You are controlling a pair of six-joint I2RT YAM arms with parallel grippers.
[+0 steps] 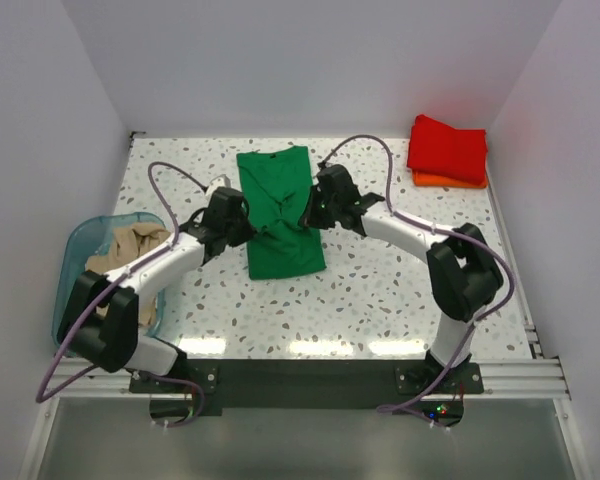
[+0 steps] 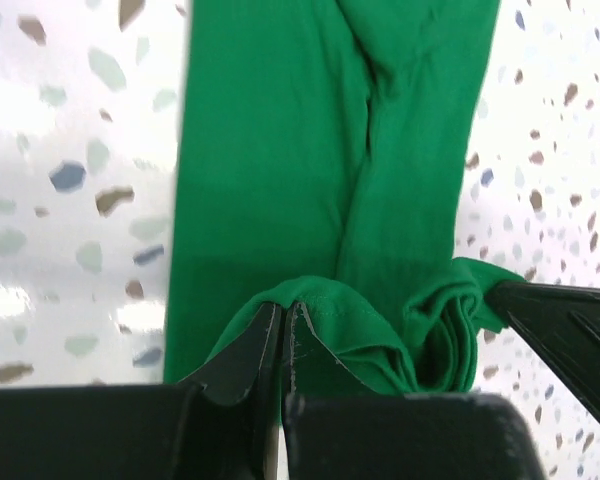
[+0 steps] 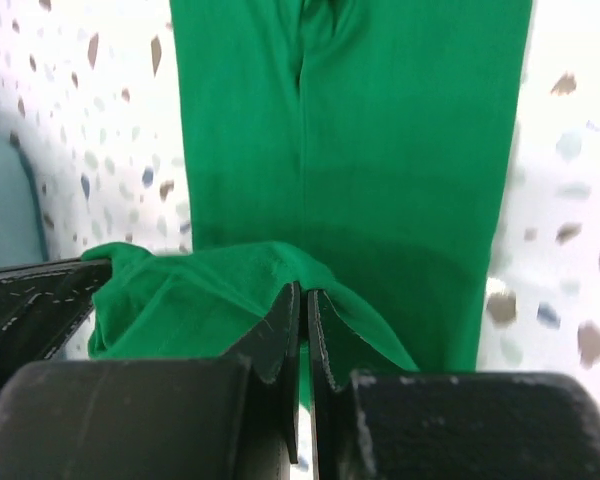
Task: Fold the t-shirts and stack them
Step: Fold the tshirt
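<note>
A bright green t-shirt lies lengthwise in the middle of the table, folded into a long strip. My left gripper is shut on a pinch of its left edge, lifting the cloth into a ridge. On the opposite side my right gripper is shut on the right edge. Both pinch the shirt about halfway along its length, and the cloth bunches between them. A red t-shirt rests folded on an orange one at the back right. A beige t-shirt lies crumpled in the bin.
A translucent teal bin sits at the table's left edge beside my left arm. White walls close in the table at the back and on both sides. The speckled tabletop shows in front of the green shirt.
</note>
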